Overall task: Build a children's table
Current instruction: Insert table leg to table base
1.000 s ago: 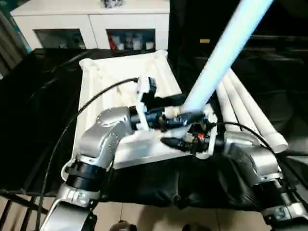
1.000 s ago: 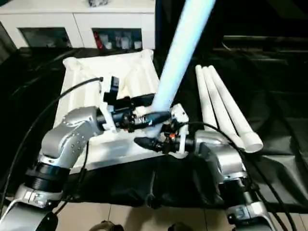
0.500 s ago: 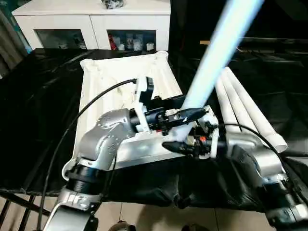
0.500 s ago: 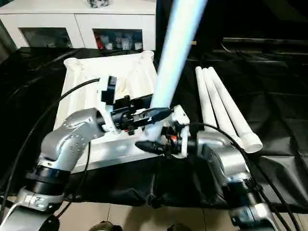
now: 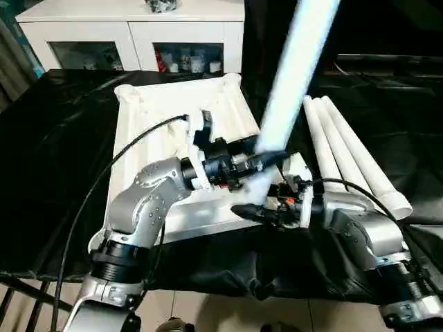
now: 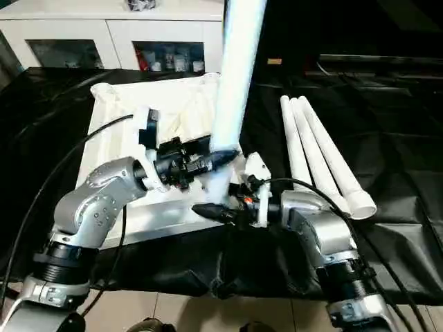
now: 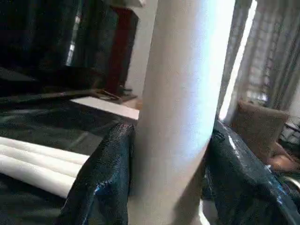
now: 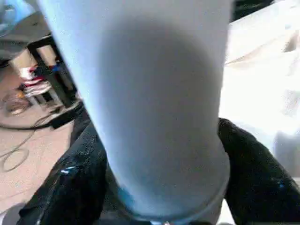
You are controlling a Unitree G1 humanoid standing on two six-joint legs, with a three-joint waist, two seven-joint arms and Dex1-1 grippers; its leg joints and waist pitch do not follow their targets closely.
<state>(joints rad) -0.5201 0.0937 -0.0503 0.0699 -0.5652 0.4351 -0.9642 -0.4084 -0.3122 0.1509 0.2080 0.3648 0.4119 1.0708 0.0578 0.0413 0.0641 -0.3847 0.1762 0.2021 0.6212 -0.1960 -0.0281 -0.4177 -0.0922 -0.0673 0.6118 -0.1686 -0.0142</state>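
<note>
Leg upright and slightly tilted over near right corner of tabletop, clamped low down by left gripper and right gripper, black fingers on both sides. Three spare legs lying right of tabletop on black cloth; white cabinet beyond far edge.

Both silver forearms bend inward and meet at the middle. The left claw sits above the right claw, each clamped around the upright leg.
</note>
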